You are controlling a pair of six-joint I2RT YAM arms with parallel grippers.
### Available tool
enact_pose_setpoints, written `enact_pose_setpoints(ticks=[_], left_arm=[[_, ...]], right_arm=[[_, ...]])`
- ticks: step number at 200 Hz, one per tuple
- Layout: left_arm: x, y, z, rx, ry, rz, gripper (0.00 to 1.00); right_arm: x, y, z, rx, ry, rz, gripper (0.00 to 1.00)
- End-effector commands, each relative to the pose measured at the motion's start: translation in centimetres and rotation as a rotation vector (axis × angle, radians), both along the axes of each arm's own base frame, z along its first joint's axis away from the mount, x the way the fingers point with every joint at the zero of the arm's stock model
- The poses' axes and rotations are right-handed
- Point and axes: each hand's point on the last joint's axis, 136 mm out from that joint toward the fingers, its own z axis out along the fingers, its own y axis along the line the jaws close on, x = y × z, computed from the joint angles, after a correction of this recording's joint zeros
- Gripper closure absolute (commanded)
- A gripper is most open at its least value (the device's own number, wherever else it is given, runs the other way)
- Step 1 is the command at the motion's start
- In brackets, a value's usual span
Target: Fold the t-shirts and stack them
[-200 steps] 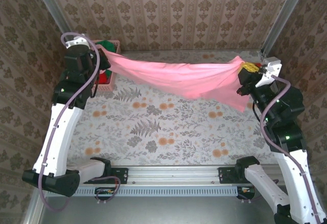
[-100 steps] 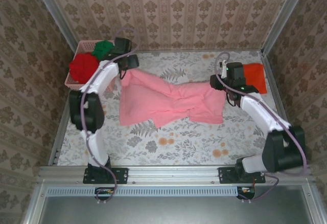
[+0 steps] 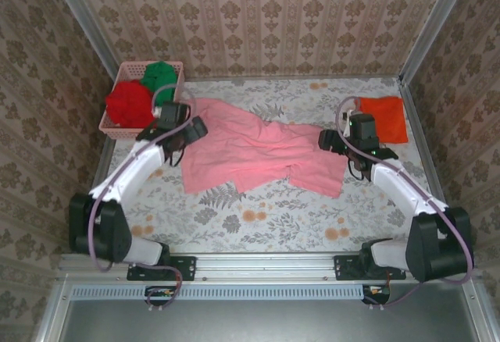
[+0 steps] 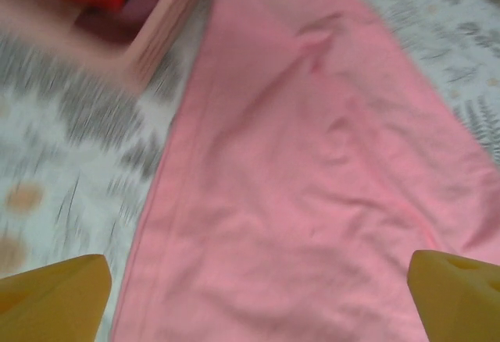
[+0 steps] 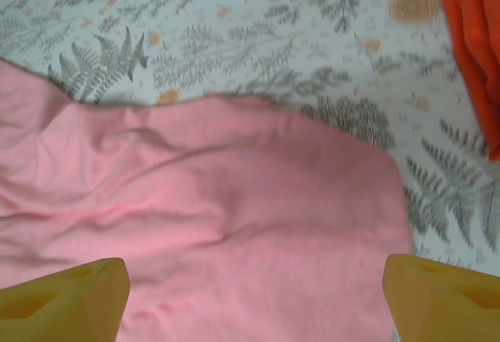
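The light pink t-shirt lies rumpled and spread across the middle of the table. My left gripper hovers over its left edge, open wide, the yellow fingertips far apart and nothing between them. Over the shirt's right end my right gripper is open too, its midpoint above pink cloth. An orange folded t-shirt lies at the far right. The red t-shirt and the green t-shirt sit bunched in the basket.
The pink plastic lattice basket stands at the back left corner, its wall close to the pink shirt's left edge. Patterned walls enclose the table on three sides. The floral tablecloth shows in front of the shirt.
A second ago the pink shirt hung stretched in the air between both grippers. It now lies on the table, and both grippers have let go and drawn slightly nearer.
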Motion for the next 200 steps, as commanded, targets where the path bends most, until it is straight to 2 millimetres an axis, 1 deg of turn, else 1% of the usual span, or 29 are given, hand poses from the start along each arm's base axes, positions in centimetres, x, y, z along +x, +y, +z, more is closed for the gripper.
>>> enact_pose_setpoints(ticks=[1, 7, 23, 45, 56, 72, 88, 112, 153, 180, 200], left_arm=[[-5.5, 1.0, -4.0, -0.093, 0.136, 0.229, 0.09], [-6.7, 1.0, -4.8, -0.117, 0.161, 0.259, 0.13], [-8.8, 0.8, -6.7, -0.174, 0.220, 0.330, 0.25], [-10.1, 0.7, -8.7, -0.201, 0.300, 0.404, 0.39], [-10.2, 0.3, -9.3, -0.219, 0.337, 0.416, 0.43], [-10.3, -0.4, -10.0, -0.227, 0.391, 0.425, 0.46], [-10.6, -0.4, -10.7, -0.205, 0.430, 0.441, 0.48], [-10.8, 0.0, -11.7, -0.172, 0.459, 0.467, 0.51], [-10.0, 0.8, -12.9, -0.136, 0.470, 0.475, 0.54], [-9.9, 1.1, -14.0, -0.124, 0.486, 0.486, 0.61], [-10.2, 1.1, -15.0, -0.122, 0.509, 0.494, 0.72]], right_arm=[[-2.0, 0.3, -1.0, 0.068, 0.038, -0.016, 0.15], [-2.3, 0.3, -1.2, 0.074, 0.044, -0.017, 0.15], [-2.7, 0.5, -1.7, 0.087, 0.055, -0.015, 0.15], [-2.7, 0.7, -2.4, 0.097, 0.074, -0.010, 0.15], [-2.6, 0.8, -2.4, 0.101, 0.075, -0.008, 0.15], [-2.4, 0.8, -2.3, 0.099, 0.071, -0.007, 0.15], [-2.3, 0.8, -2.3, 0.095, 0.071, -0.007, 0.14], [-2.4, 0.8, -2.5, 0.092, 0.076, -0.006, 0.14], [-2.8, 0.6, -3.3, 0.085, 0.089, -0.009, 0.14], [-3.0, 0.5, -3.7, 0.090, 0.100, -0.025, 0.14], [-3.2, -0.2, -4.5, 0.083, 0.121, -0.071, 0.15]])
